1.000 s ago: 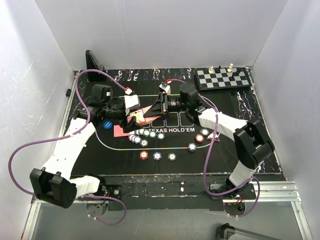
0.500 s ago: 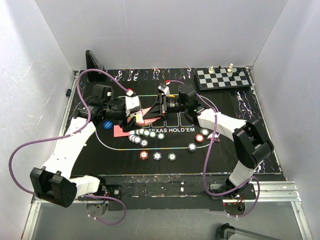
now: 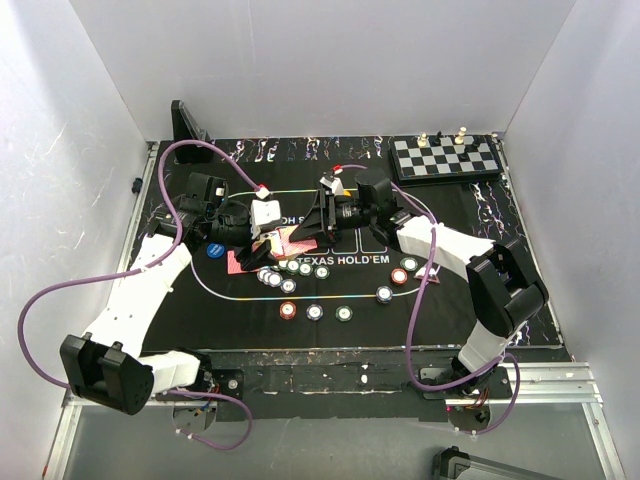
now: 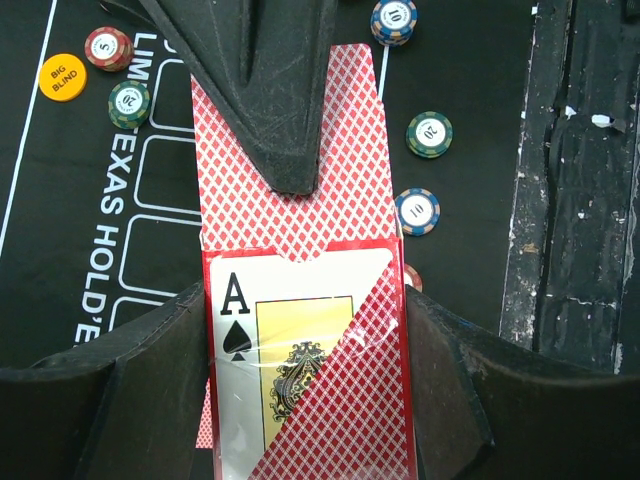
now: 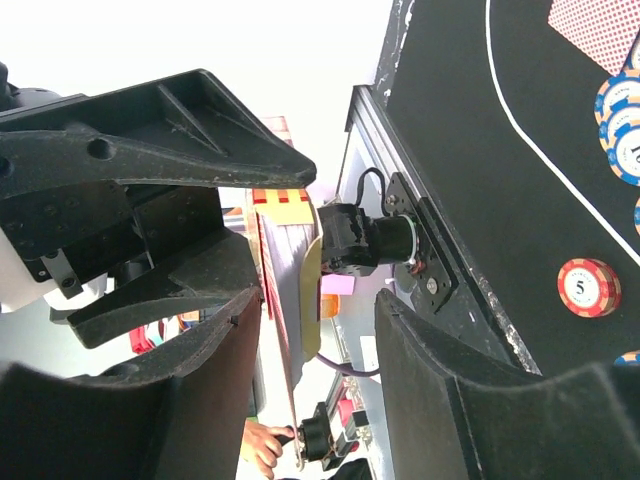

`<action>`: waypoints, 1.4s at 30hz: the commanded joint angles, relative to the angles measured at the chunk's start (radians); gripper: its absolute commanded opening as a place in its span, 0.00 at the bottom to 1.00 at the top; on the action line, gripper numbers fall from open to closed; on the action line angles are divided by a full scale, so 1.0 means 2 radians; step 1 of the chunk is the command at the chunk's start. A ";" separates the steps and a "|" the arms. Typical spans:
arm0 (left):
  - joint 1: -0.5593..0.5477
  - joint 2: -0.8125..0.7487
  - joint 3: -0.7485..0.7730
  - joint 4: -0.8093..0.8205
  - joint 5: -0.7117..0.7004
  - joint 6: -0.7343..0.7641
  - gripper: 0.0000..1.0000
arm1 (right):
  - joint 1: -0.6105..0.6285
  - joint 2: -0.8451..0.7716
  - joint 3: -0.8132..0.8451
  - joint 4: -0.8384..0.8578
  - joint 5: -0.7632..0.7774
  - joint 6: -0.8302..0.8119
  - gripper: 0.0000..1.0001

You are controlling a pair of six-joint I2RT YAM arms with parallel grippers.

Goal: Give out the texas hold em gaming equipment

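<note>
My left gripper [image 4: 305, 300] is shut on a red-patterned card pack [image 4: 300, 390] with an ace of spades on its face. A red-backed card [image 4: 350, 150] sticks out of the pack's far end. One black finger [image 4: 270, 90] of my right gripper lies over that card. In the right wrist view my right gripper [image 5: 320, 300] stands open, with the card's thin edge [image 5: 290, 330] close to one finger and a gap to the other. From above, the two grippers [image 3: 268, 238] [image 3: 312, 222] meet over the mat's middle. Poker chips [image 3: 315, 312] and a blue disc [image 3: 215, 250] lie on the mat.
A chessboard [image 3: 445, 157] with pieces sits at the back right, a black stand [image 3: 188, 122] at the back left. A yellow Big Blind disc [image 4: 62, 77] and a red chip [image 5: 589, 287] lie on the black felt mat [image 3: 450, 300]. A loose card [image 3: 240, 262] lies under my left gripper.
My left gripper has closed tighter on the pack. My right gripper's jaws have spread apart around the card's end. Both wrists have shifted slightly.
</note>
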 commanded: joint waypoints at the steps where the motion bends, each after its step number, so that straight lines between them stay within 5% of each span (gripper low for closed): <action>1: -0.002 -0.006 0.021 0.017 0.017 -0.006 0.00 | -0.002 -0.010 0.023 -0.019 0.001 -0.021 0.56; 42: -0.002 -0.017 0.004 0.057 0.041 -0.048 0.00 | -0.077 -0.088 -0.016 -0.069 -0.009 -0.054 0.30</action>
